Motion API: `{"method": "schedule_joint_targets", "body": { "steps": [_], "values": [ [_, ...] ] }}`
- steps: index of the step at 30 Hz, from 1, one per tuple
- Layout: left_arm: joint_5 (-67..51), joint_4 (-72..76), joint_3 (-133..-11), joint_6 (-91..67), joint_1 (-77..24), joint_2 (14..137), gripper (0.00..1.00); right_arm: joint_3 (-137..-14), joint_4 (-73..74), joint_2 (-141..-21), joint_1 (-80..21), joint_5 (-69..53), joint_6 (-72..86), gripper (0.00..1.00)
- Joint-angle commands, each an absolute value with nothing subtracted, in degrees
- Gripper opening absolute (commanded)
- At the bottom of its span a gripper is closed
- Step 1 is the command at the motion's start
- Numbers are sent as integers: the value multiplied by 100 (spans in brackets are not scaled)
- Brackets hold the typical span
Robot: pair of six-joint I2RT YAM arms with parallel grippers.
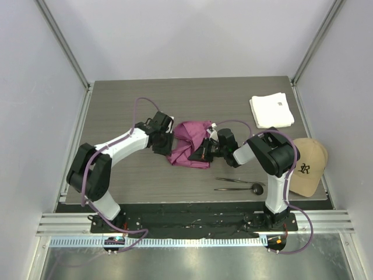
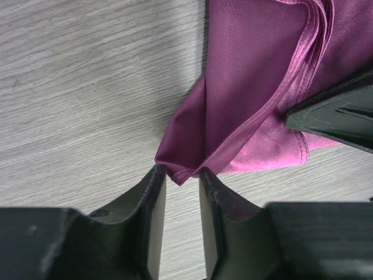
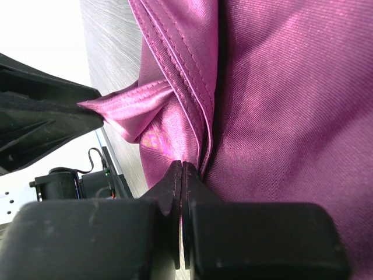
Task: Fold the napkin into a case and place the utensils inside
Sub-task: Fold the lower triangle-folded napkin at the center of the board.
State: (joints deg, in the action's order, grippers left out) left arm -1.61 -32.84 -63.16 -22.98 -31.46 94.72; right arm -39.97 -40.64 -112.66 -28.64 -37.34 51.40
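Grey surface [image 1: 145, 181] carries the napkin [image 1: 189, 143], bunched just beyond the utensils [image 1: 256, 187] — thin, limp, slippery. My right end effector [image 3: 182, 164] pinches a fold; my left end effector [image 2: 182, 172] stands part-open astride the hemmed corner — likely my best hold.

The napkin [image 3: 280, 87] is thin woven cloth with a satin sheen and stitched hems, the worktop [image 2: 87, 87] matt grey wood grain, the white cloth [image 1: 272, 111] thicker and matt.

Bright, even overhead light in the top view; soft shadows on the bench [image 1: 116, 105]. Close up, the napkin [image 3: 280, 87] gleams pink, the right end effector [image 3: 183, 166] sits dark and blurred, upper left blown white.
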Motion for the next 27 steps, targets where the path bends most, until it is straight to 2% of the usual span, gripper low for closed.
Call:
{"method": "schedule_joint_targets", "body": {
  "steps": [1,15,18,27],
  "values": [
    [-70,-3173,-6434,-2145,-3138,9510,30,-3920,-3542,-11478,-2839,-3375,4869,1],
    [-35,-3032,-6732,-2241,-3831,9519,6,-3937,-3542,-11487,-2839,-3401,4904,1],
    [132,-2962,-6785,-2250,-3963,9536,4,-3911,-3568,-11461,-2839,-3401,4913,1],
    [-422,-2681,-7040,-2303,-4289,10116,0,-3841,-3806,-11373,-2830,-3480,5212,1]
  ]
}}
